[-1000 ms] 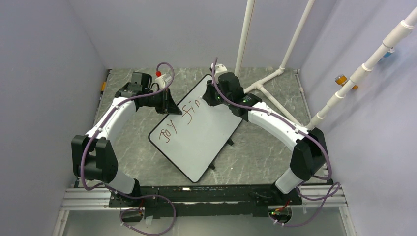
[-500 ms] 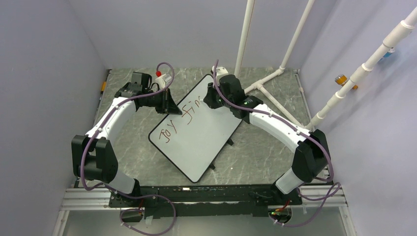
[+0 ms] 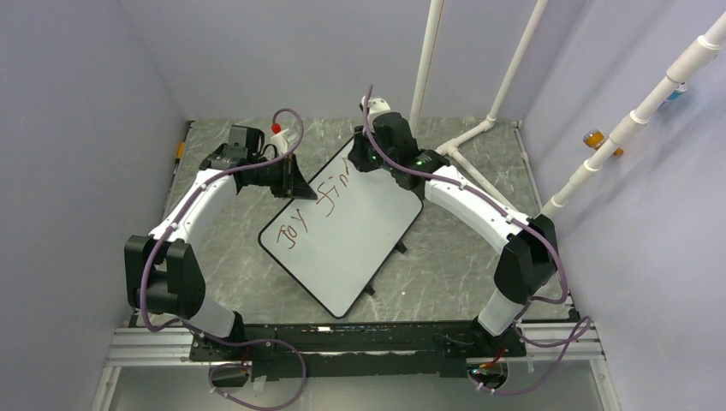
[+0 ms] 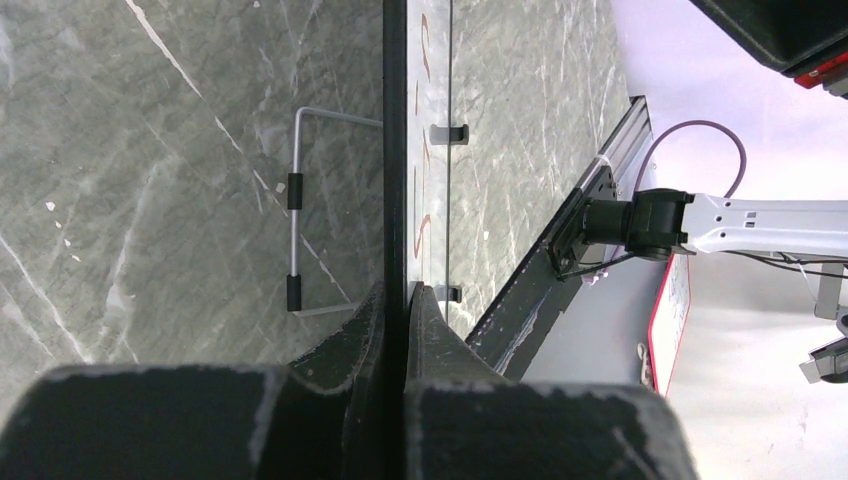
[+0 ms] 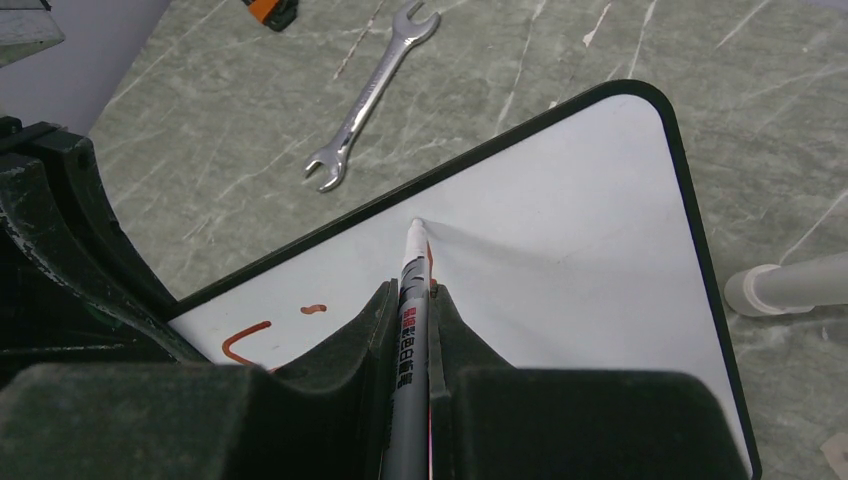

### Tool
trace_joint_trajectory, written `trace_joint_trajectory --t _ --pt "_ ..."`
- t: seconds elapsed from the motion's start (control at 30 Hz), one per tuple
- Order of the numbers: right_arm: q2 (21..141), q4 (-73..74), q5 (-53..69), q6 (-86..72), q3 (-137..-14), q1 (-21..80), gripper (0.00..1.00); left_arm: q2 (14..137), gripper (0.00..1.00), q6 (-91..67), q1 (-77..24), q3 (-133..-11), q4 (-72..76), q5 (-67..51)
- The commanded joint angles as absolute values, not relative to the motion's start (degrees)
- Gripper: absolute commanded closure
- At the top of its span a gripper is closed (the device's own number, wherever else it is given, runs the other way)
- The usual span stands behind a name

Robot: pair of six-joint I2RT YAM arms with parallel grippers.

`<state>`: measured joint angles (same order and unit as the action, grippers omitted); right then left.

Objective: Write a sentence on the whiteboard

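Note:
The whiteboard [image 3: 355,235] lies tilted on the grey marble table, with the reddish-brown sentence [image 3: 321,205] reading "Joy fin" near its far-left edge. My left gripper [image 3: 301,186] is shut on the board's left edge; in the left wrist view the board's dark rim [image 4: 395,140] runs edge-on between the jaws. My right gripper [image 3: 364,161] is shut on a grey marker [image 5: 410,330] whose white tip [image 5: 416,226] touches the board [image 5: 560,260] near its far corner. Reddish strokes [image 5: 245,340] show beside the fingers.
A silver wrench [image 5: 372,92] lies on the table beyond the board's edge, with an orange object [image 5: 272,10] farther off. White pipes [image 3: 467,137] stand at the back right. A red fitting [image 3: 276,128] sits on the left gripper. The board's wire stand [image 4: 297,210] shows underneath.
My right gripper has moved with the marker up and to the left, toward the board's far corner. The left arm and the board have stayed still.

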<state>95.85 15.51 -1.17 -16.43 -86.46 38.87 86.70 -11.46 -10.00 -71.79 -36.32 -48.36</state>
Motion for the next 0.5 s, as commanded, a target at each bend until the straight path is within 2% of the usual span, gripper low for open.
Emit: trace_joint_trajectory --t 0.0,0.47 --pt "95.9 15.8 -0.6 -16.2 -87.3 39.1 1.0 83.9 1.0 -6.1 -10.3 -73.8 -33.4 -44.8" --pt "88.4 14.2 -0.4 -18.8 -74.2 39.1 1.0 83.7 1.0 -6.2 -10.3 -73.8 -33.2 -44.7"
